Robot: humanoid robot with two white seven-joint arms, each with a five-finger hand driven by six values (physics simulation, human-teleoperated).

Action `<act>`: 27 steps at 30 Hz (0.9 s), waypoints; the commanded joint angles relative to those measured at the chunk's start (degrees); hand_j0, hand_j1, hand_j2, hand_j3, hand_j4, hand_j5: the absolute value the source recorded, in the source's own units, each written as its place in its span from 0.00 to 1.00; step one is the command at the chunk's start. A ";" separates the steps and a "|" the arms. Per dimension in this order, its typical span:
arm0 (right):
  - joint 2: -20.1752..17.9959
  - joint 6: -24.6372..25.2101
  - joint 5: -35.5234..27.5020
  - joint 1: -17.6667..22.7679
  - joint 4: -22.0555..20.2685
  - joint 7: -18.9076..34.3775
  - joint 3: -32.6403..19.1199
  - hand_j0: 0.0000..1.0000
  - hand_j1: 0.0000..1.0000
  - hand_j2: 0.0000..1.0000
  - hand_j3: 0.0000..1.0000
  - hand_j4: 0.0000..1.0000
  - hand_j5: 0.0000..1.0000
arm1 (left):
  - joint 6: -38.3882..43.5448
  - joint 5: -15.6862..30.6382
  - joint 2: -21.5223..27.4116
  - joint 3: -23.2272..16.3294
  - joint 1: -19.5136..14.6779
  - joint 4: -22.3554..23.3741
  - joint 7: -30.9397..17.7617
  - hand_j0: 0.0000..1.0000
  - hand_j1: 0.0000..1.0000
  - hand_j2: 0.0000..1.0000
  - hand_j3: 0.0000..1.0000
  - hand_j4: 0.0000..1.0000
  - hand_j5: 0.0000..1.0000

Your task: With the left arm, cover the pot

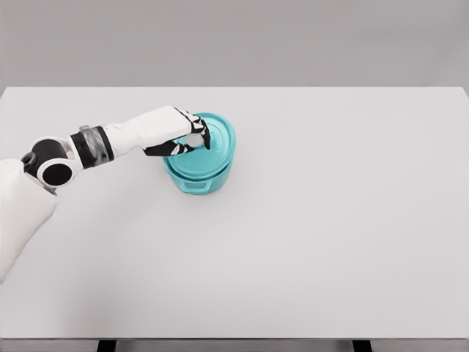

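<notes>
Left arm: enters from the left edge, white shell with dark joint rings, extended across the table toward the centre-left. No right arm in view.

Left hand: positioned over the top of the pot, palm down, fingers curled downward around something pale at the centre of the lid. Judged to be pinching the lid's knob; the knob itself is mostly hidden by the fingers, so the exact contact is not confirmed.

Pot: teal, round, standing upright on the table just left of centre, small side handle facing the camera at the bottom. No tilt noted.

Lid: teal, same colour as the pot, lying across the pot's mouth. Rim of the lid appears to sit roughly concentric with the pot's rim on the right and far sides; near-left edge hidden under the hand. Whether fully seated or held just above the rim cannot be told from this single view.

Remainder of table to the right: plain white surface, dark leg tops visible at the bottom edge.

Assessment of progress: lid brought over the pot and aligned, so the main transport appears done. Outstanding, as judged: confirm the lid is settled flat, loosen the fingers from the knob, lift the hand clear without dragging the lid askew.
</notes>
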 commanded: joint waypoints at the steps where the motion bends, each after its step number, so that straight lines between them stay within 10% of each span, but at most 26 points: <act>1: 0.01 0.00 0.01 0.00 0.02 0.01 0.01 1.00 1.00 1.00 1.00 1.00 1.00 | 0.11 0.57 0.18 0.03 0.00 -0.28 0.02 0.50 0.50 0.50 0.50 0.50 0.50; 27: 0.01 0.00 0.01 0.00 0.02 0.01 0.01 1.00 1.00 1.00 1.00 1.00 1.00 | 0.11 1.89 3.00 0.21 0.44 -3.71 0.02 0.50 0.50 0.50 0.50 0.50 0.50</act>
